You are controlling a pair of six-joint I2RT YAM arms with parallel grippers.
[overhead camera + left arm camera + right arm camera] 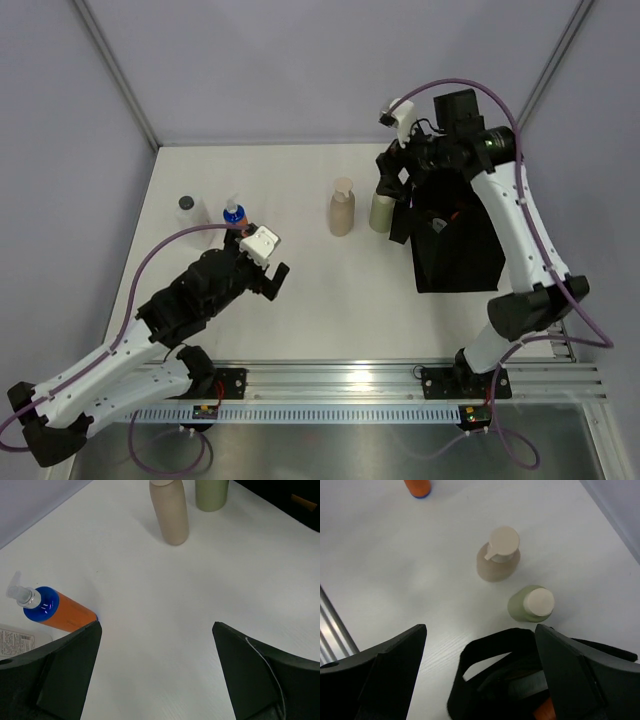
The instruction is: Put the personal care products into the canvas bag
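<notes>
The black canvas bag (455,250) stands at the right, and its handle loop (485,650) lies between my right fingers. Something orange (545,711) shows inside it. My right gripper (395,190) is open and empty above the bag's left rim, and in the right wrist view (480,630) it is beside the olive-green bottle (381,210). The tan pump bottle (342,208) stands left of that. An orange bottle with a blue cap (234,212) and the clear bottle (187,210) stand at the left. My left gripper (277,281) is open and empty, with the orange bottle (62,611) by its left finger.
The tan bottle (171,512) and olive bottle (211,492) stand ahead of my left gripper (156,630), with bare white table between. Grey walls close the back and sides. A metal rail (380,385) runs along the near edge.
</notes>
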